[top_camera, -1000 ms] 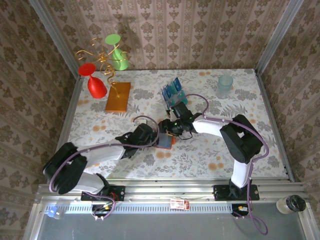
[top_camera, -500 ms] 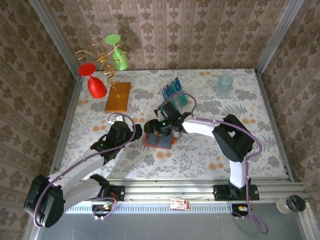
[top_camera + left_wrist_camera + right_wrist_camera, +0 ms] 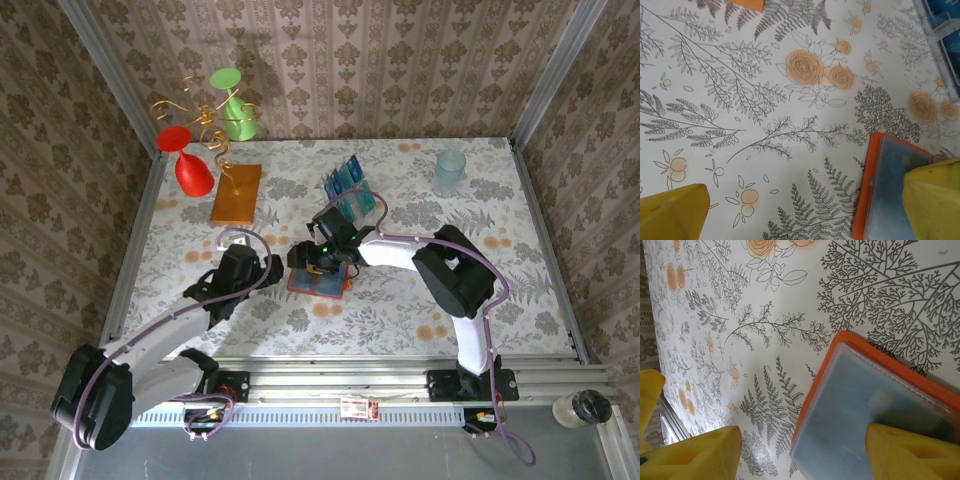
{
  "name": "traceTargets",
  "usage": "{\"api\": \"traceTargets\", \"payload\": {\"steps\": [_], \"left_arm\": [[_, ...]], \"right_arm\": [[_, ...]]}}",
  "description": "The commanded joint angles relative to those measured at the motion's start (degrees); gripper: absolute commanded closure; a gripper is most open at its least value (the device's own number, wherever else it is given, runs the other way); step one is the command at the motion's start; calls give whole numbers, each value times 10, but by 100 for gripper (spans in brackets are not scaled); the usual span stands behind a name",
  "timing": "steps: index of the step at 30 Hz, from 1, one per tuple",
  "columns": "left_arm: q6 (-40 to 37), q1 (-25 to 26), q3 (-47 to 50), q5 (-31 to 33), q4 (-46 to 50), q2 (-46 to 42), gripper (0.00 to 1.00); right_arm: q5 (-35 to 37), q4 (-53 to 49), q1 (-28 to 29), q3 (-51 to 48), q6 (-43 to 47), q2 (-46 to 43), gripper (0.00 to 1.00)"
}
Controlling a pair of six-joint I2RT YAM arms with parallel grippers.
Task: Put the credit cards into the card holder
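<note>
Looking from the top camera, I am finding the card holder [image 3: 322, 284] lying open on the table [image 3: 403, 332], its long axis running roughly left to right. The right gripper [image 3: 316, 260] is hanging directly over it and is the nearer. The left gripper [image 3: 262, 268] is hovering just beside its left end. The credit cards [image 3: 346, 181] are standing in the clear rack [image 3: 368, 203] behind.

Left wrist: jaws are gaping fully and are empty.

Right wrist: jaws are standing part open, clamping nothing, with 1 finger over the pocket.

Brown damask-papered walls [image 3: 400, 60] around a pale floral-clothed table [image 3: 540, 200]
</note>
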State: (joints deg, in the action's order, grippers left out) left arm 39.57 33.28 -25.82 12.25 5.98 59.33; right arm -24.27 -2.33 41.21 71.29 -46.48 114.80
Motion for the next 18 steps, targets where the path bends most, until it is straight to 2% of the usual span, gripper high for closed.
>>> {"api": "traceTargets", "payload": {"steps": [1,12,18], "left_arm": [[-9,-5,4,-12,-11,12,0],[-19,8,-37,-47,-42,91,0],[-44,25,-77,-42,-37,129,0]], "right_arm": [[-4,0,-6,-12,7,-33,33],[5,4,-29,-66,11,-93,34],[60,-43,-36,-102,38,-152,35]]}}
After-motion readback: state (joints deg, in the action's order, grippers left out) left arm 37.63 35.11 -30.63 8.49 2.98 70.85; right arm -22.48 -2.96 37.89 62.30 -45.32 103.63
